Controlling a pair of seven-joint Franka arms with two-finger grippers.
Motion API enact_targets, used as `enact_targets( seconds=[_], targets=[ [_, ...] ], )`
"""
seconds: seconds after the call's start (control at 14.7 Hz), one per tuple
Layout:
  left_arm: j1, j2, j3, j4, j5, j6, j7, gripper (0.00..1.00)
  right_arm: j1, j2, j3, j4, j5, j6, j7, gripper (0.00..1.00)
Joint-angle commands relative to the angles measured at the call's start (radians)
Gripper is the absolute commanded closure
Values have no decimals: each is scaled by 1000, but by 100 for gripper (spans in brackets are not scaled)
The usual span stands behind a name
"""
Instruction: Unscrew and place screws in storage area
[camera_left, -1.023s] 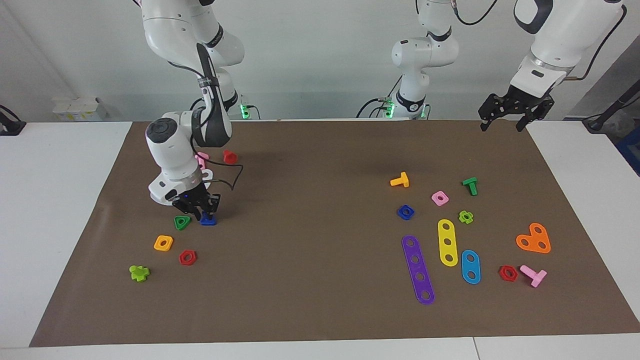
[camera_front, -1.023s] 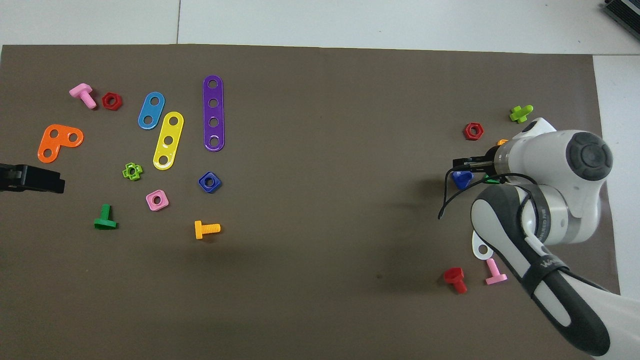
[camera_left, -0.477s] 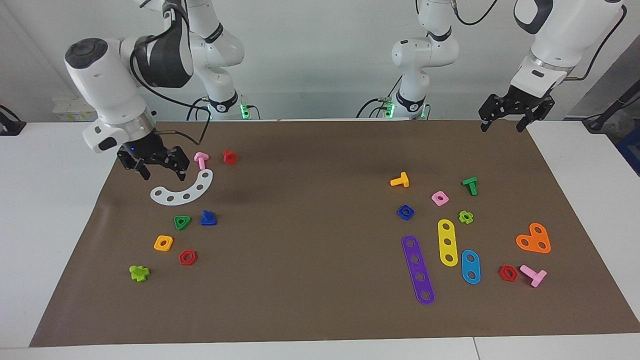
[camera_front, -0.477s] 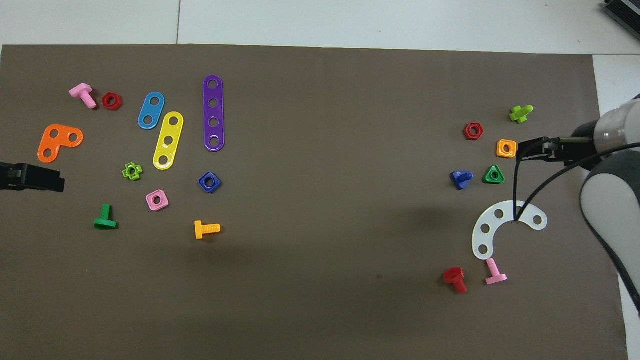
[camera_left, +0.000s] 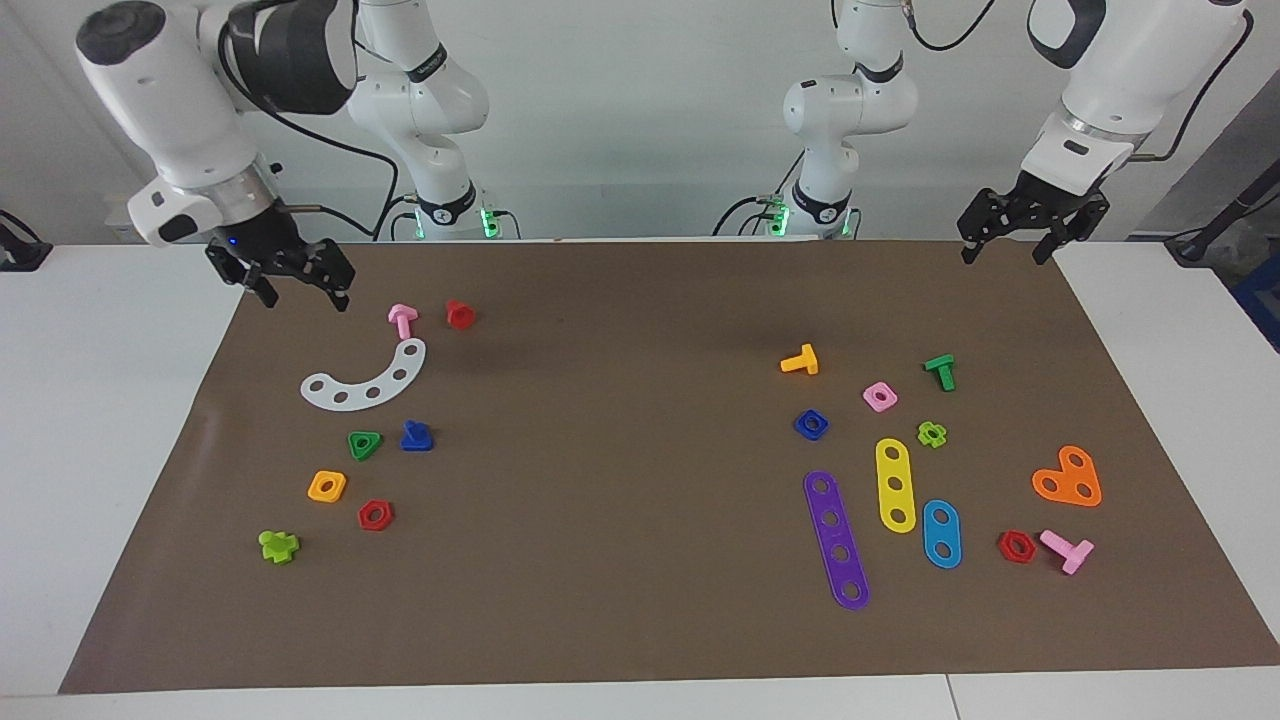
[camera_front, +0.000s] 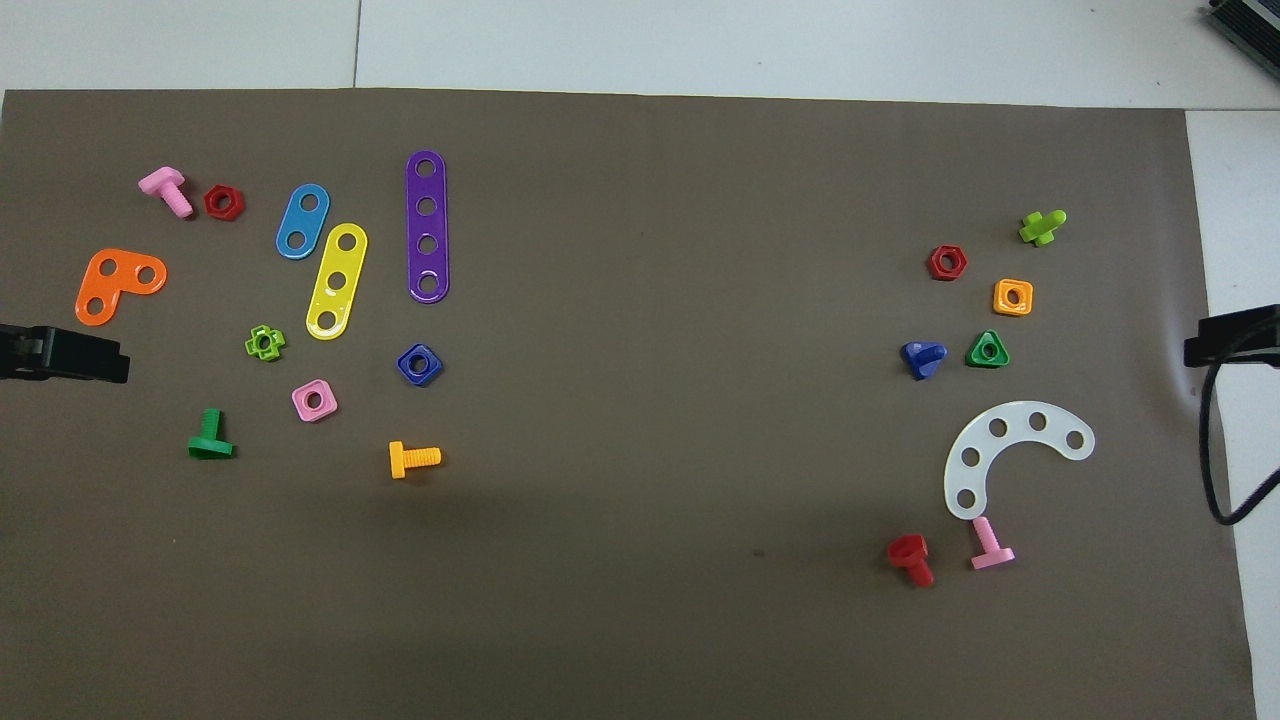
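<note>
The blue screw (camera_left: 416, 437) (camera_front: 922, 358) lies free on the brown mat toward the right arm's end, close beside a green triangular nut (camera_left: 364, 444) (camera_front: 988, 350). Nothing touches it. My right gripper (camera_left: 305, 292) (camera_front: 1195, 350) hangs open and empty in the air over the mat's edge at that end, well away from the screw. My left gripper (camera_left: 1003, 250) (camera_front: 115, 362) waits open and empty, raised over the mat's edge at the left arm's end.
Around the blue screw lie a white curved strip (camera_left: 368, 378), pink screw (camera_left: 402, 318), red screw (camera_left: 460, 314), orange nut (camera_left: 327, 486), red nut (camera_left: 375, 515) and light-green screw (camera_left: 278, 545). Toward the left arm's end lie a purple strip (camera_left: 836, 538), other strips, nuts and screws.
My right gripper opened off the blue screw, rose and drew back to the mat's edge. The screw stays beside the green nut. The left arm has not moved.
</note>
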Motion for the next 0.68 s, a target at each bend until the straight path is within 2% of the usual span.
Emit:
enact_targets(
  seconds=[0.0, 0.61],
  targets=[
    [-4, -27, 8, -33, -18, 19, 14, 0, 2, 18, 18, 24, -20, -17, 13, 0],
    [-5, -36, 8, -48, -18, 6, 11, 0, 45, 0, 26, -30, 26, -5, 55, 0]
  ],
)
